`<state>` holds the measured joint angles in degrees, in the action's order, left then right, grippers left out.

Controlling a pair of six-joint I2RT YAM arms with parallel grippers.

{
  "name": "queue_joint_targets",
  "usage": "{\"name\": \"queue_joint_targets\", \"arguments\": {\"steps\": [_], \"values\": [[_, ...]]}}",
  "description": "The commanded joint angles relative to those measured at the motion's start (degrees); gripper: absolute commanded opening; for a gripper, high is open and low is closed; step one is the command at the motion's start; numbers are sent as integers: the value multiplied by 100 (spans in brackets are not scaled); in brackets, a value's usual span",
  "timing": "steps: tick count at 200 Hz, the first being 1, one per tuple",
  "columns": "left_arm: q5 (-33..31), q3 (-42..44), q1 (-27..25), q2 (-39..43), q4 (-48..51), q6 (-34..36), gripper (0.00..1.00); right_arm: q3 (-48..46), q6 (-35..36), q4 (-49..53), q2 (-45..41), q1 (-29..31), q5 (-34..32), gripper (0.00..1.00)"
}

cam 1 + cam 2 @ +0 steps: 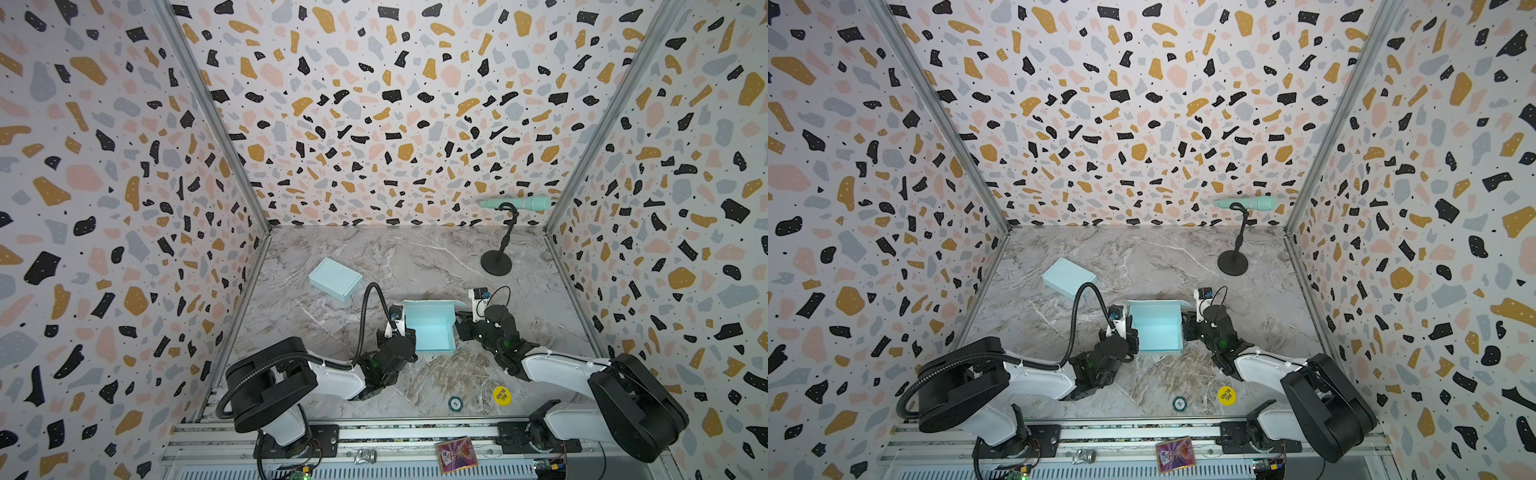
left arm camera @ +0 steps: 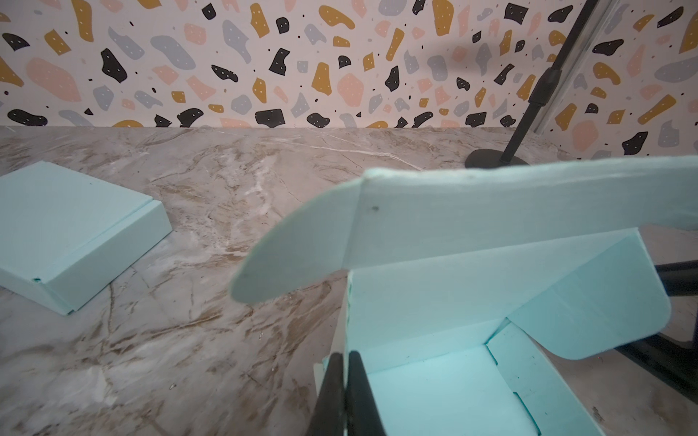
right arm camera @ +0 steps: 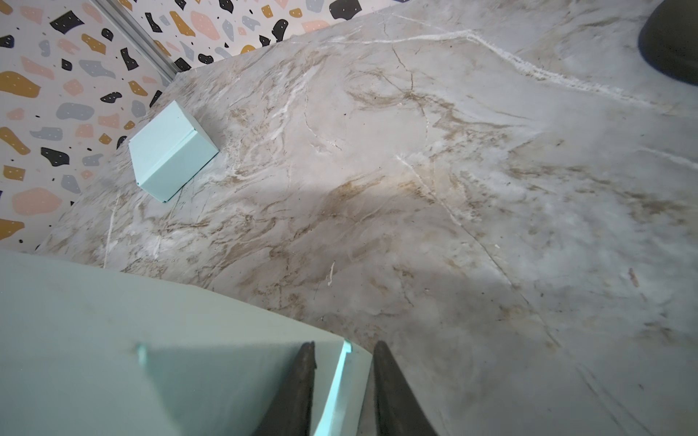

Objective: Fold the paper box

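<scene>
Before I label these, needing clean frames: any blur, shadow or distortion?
Left wrist view: the open box's lid flap is soft near the lens. Right wrist view: the box up close is blurred; a broad shadow crosses the marble table. Both top views: sharp, evenly lit, terrazzo walls splayed.

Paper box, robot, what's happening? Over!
Left gripper shut on paper box, left wall. Right gripper open, straddling the right wall. Lid up, not closed. Closed box and mic stand sit well clear.

The left claw (image 2: 344, 355) is looking matt black; the paper box (image 2: 453, 377) beside it is showing matt, slightly fibrous card — the counter (image 2: 189, 226) beneath the claw is looking smooth, marble-patterned, faintly glossy.
</scene>
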<state>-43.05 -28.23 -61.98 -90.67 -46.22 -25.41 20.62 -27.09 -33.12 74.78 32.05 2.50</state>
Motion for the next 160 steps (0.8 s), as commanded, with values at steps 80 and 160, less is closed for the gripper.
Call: {"name": "queue_joint_targets", "arguments": {"steps": [80,160], "values": [[7,529,-182,-679,-1655,-86,0,-372,193,-790,259,697,-514,26],[-646,582,-514,-1008,-1695,415,0,-958,-263,-469,-597,666,-1249,27]]}}
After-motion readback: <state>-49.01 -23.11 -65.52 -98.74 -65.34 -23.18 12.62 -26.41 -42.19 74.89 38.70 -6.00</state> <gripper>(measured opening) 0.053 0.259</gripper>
